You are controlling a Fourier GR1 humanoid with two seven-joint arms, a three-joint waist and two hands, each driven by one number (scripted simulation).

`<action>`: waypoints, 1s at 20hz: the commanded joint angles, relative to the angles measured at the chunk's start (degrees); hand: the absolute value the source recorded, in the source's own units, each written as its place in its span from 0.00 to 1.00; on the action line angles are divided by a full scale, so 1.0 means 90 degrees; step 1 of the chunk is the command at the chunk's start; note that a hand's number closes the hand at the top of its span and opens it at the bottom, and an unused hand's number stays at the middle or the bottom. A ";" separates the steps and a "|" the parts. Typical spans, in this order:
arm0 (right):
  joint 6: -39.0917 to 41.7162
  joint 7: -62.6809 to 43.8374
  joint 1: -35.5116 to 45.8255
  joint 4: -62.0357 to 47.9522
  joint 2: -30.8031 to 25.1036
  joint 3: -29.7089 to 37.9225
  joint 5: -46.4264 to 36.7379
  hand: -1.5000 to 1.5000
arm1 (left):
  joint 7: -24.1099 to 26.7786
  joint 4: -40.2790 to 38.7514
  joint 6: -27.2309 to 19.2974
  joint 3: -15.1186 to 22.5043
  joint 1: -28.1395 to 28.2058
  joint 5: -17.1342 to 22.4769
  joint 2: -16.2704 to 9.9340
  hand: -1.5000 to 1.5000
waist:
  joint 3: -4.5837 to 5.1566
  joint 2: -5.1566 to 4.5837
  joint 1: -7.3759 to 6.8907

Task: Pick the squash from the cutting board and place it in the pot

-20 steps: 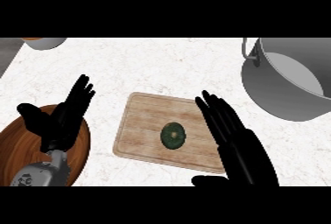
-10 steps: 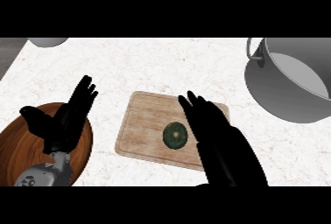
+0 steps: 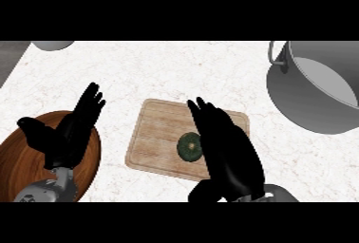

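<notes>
A small dark green squash (image 3: 189, 146) lies on the light wooden cutting board (image 3: 157, 137), near its middle. My right hand (image 3: 226, 149) hovers over the board's right half with its fingers straight, its edge right beside the squash and covering part of it. The large grey pot (image 3: 319, 90) stands at the right, cut off by the view's edge. My left hand (image 3: 67, 135) rests open at the lower left, fingers up, over a brown wooden bowl.
The brown wooden bowl (image 3: 21, 166) lies at the lower left under my left forearm. A pale round dish (image 3: 52, 44) shows at the top left edge. The white speckled counter (image 3: 168, 71) spreads between board and pot.
My right hand has slid left across the board, from its right edge to right beside the squash. The view has shifted a little. The left hand stays where it was.
</notes>
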State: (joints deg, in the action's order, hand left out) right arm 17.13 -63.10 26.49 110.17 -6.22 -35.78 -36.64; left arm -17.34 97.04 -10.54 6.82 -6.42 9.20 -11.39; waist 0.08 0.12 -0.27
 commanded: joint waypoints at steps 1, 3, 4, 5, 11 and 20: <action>0.0513 -0.0973 -0.0198 -0.0309 0.0163 -0.0244 -0.0168 0.00 | 0.0203 -0.0048 0.0136 -0.0077 0.0223 0.0004 -0.0061 0.50 | -0.0001 0.0000 0.0020; 0.0481 -0.0761 -0.0271 -0.0391 0.0031 -0.0097 -0.0360 0.00 | 0.0047 -0.0053 0.0166 -0.0213 -0.0032 0.0082 -0.0100 0.50 | -0.0005 -0.0003 0.0044; 0.0629 -0.1129 -0.0031 -0.0457 0.0420 -0.0135 -0.0392 0.00 | -0.0065 -0.0018 -0.0021 -0.0009 -0.0019 -0.0117 0.0055 0.50 | -0.0004 0.0001 0.0032; 0.0550 -0.1232 -0.0307 -0.0325 0.0469 -0.0427 -0.0591 0.00 | -0.0013 -0.0135 0.0093 -0.0146 -0.0127 -0.0019 -0.0023 0.50 | -0.0003 0.0005 0.0060; 0.0275 -0.0893 -0.0384 -0.0283 0.0677 -0.0338 -0.0989 0.00 | -0.0060 0.0118 -0.0009 -0.0062 -0.0003 -0.0180 0.0217 0.50 | -0.0008 0.0000 0.0024; -0.0499 -0.1173 0.0131 -0.1289 0.0685 -0.0609 -0.0769 0.00 | -0.0010 -0.0214 0.0233 -0.0191 -0.0177 -0.0153 0.0199 0.50 | -0.0006 -0.0010 -0.0003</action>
State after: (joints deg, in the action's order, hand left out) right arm 14.14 -64.43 26.49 101.17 -0.99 -39.83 -43.62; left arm -17.56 95.70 -8.52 4.88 -7.51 8.39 -10.16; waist 0.04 0.04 -0.31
